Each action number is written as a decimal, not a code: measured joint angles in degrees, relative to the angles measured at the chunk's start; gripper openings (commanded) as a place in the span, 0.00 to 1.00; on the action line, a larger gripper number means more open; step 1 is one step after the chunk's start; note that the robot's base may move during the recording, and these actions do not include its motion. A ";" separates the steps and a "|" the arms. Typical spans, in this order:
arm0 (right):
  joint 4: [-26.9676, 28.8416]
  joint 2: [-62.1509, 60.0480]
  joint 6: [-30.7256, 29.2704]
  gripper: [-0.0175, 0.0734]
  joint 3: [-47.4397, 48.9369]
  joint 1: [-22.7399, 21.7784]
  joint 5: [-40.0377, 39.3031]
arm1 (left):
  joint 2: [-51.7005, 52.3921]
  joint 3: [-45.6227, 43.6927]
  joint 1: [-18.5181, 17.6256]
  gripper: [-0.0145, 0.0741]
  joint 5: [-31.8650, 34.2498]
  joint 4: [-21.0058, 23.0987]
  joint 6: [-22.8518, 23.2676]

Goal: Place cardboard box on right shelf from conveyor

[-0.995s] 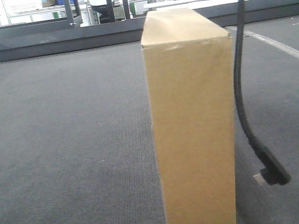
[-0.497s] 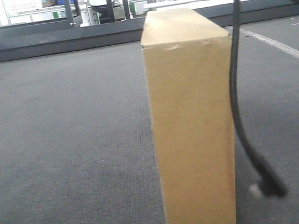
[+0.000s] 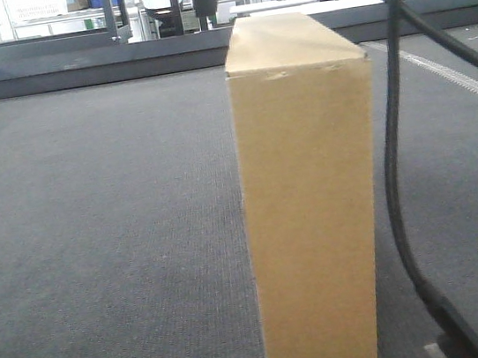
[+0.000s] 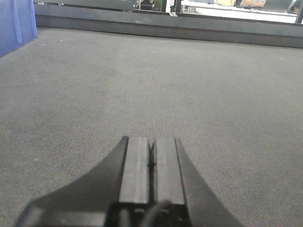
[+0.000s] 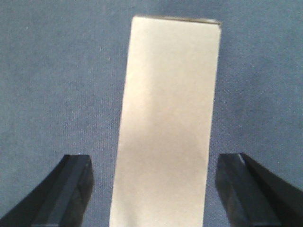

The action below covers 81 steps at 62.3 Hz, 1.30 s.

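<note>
The cardboard box (image 3: pixel 312 213) stands upright on its narrow edge on the dark grey conveyor (image 3: pixel 98 252). In the right wrist view I look straight down on the box's pale top face (image 5: pixel 168 118). My right gripper (image 5: pixel 161 165) is open, one dark finger (image 5: pixel 71 184) left of the box and the other right of it, both apart from its sides. In the left wrist view my left gripper (image 4: pixel 151 142) is shut with nothing in it, low over bare belt (image 4: pixel 213 94). The right shelf is out of view.
A black cable (image 3: pixel 392 175) hangs down just right of the box to the belt. A blue bin (image 4: pixel 16 23) sits at the belt's far left. A raised dark rail (image 3: pixel 72 69) borders the far edge, with benches and people beyond.
The black cable swung beside the box and its plug end dropped to the frame's bottom. Two dark shapes came into view at the top, above the box. The box stayed put.
</note>
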<state>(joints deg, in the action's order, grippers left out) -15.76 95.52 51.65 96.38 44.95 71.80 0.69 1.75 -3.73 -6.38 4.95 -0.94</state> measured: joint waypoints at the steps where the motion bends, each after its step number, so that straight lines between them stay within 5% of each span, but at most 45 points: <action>1: -0.10 0.00 0.59 0.88 0.00 0.00 0.00 | 0.00 0.00 0.00 0.03 0.00 0.00 0.00; 57: 3.13 0.00 1.01 0.87 -5.78 0.00 -0.40 | 0.00 0.00 0.00 0.03 0.00 0.00 0.00; 81: 4.17 0.00 0.97 0.63 -6.03 0.00 -0.64 | 0.00 0.00 0.00 0.03 0.00 0.00 0.00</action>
<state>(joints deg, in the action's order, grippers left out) -11.59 95.52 52.61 90.35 44.95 71.16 0.69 1.75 -3.73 -6.38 4.95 -0.94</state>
